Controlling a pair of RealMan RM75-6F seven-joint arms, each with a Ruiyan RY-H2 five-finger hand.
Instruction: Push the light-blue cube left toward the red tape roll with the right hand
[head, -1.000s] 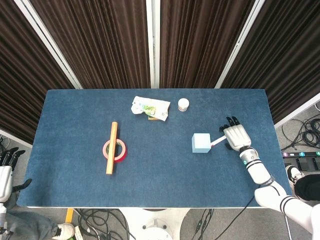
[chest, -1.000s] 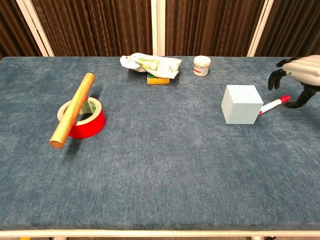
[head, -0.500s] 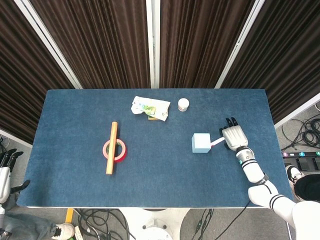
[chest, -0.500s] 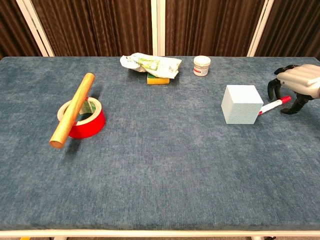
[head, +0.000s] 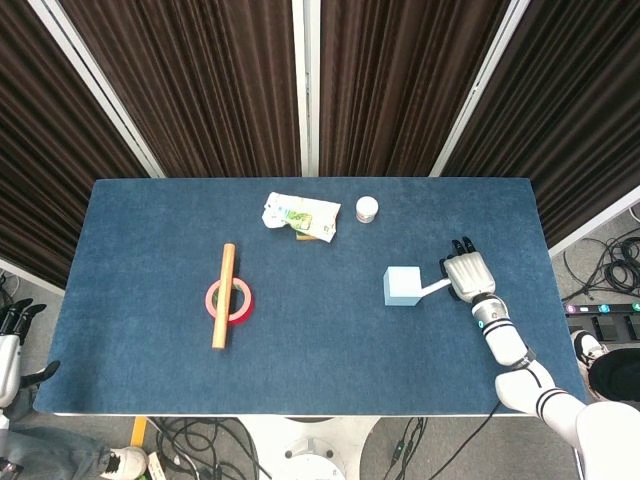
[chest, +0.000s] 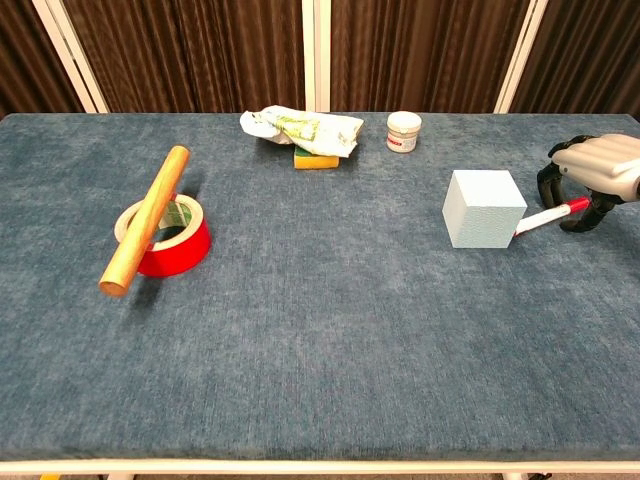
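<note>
Over at the table's right, the light-blue cube (chest: 485, 207) sits well apart from the red tape roll (chest: 165, 236), whose ring carries a wooden rod (chest: 146, 219); the right hand (chest: 592, 170), fingers curled over a marker (chest: 545, 215), is cut off by the frame edge; the left hand (head: 12, 335) is barely visible, its state unclear.

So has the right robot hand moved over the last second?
Yes. The right robot hand has shifted slightly left toward the cube, fingers around the pen.

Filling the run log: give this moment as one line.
right robot hand: closing on pen | cube: untouched | tape: far left
</note>
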